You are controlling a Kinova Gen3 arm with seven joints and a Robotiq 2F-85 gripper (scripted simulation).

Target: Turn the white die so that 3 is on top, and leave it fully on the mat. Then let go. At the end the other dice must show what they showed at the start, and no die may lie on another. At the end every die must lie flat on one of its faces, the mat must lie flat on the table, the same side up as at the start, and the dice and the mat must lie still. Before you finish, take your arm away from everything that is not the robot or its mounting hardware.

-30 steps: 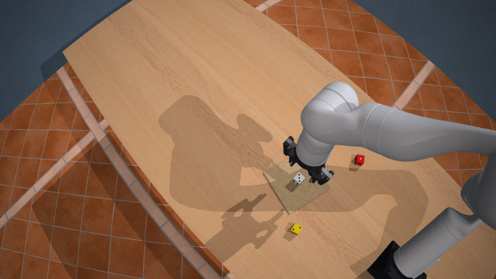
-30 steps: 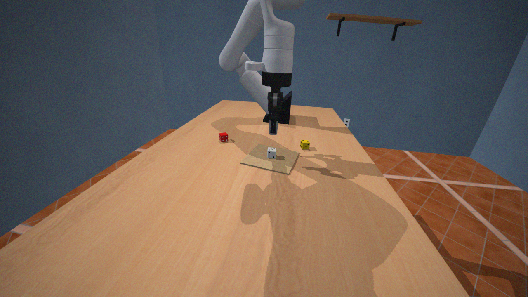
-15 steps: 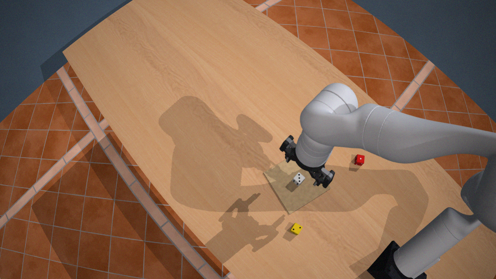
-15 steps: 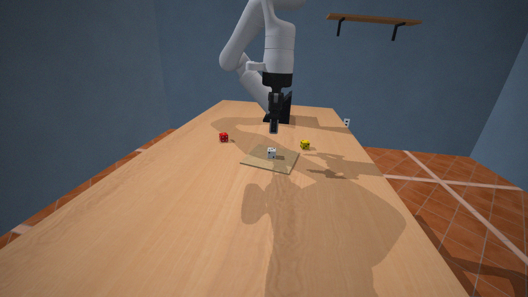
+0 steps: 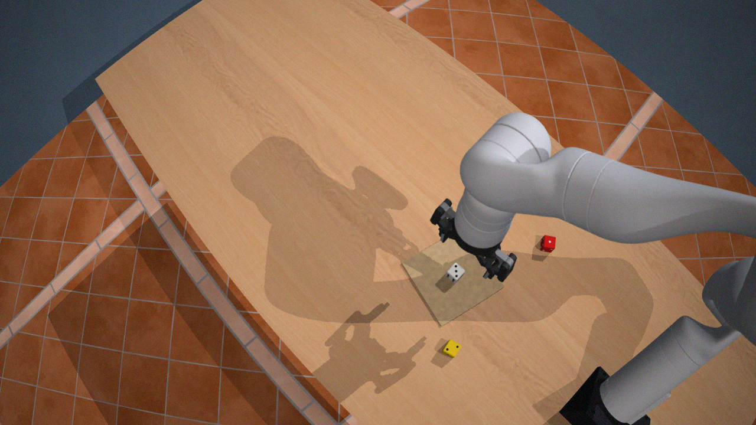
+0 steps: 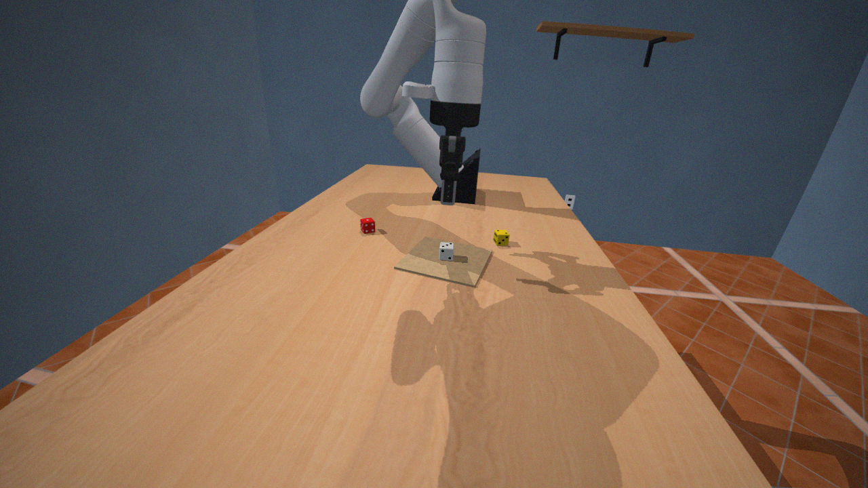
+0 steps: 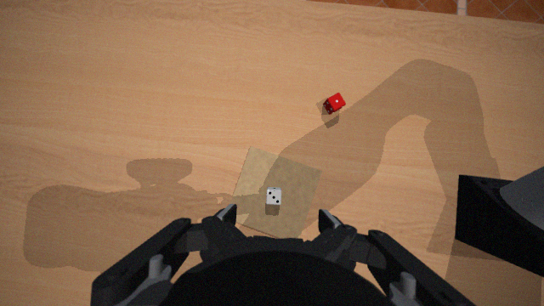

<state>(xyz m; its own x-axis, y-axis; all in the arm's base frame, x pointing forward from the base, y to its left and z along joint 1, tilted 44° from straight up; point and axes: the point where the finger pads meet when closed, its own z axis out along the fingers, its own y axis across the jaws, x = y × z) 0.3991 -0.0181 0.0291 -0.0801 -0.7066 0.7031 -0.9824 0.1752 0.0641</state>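
The white die (image 5: 455, 272) (image 6: 446, 251) (image 7: 274, 195) lies flat on the tan mat (image 5: 465, 302) (image 6: 424, 267) (image 7: 297, 176), near its middle and well inside its edges. Its top face shows dark pips in a diagonal line; I cannot count them surely. My gripper (image 5: 469, 245) (image 6: 447, 195) (image 7: 276, 216) is open wide and empty. It points straight down and hangs well above the mat, over the die's far side. The fingers touch nothing.
A red die (image 5: 547, 242) (image 6: 367, 225) (image 7: 334, 102) lies on the table off the mat on one side. A yellow die (image 5: 451, 347) (image 6: 500, 237) lies off the mat on the other side. The robot's black base (image 6: 466, 181) (image 7: 489, 221) stands at the table's end.
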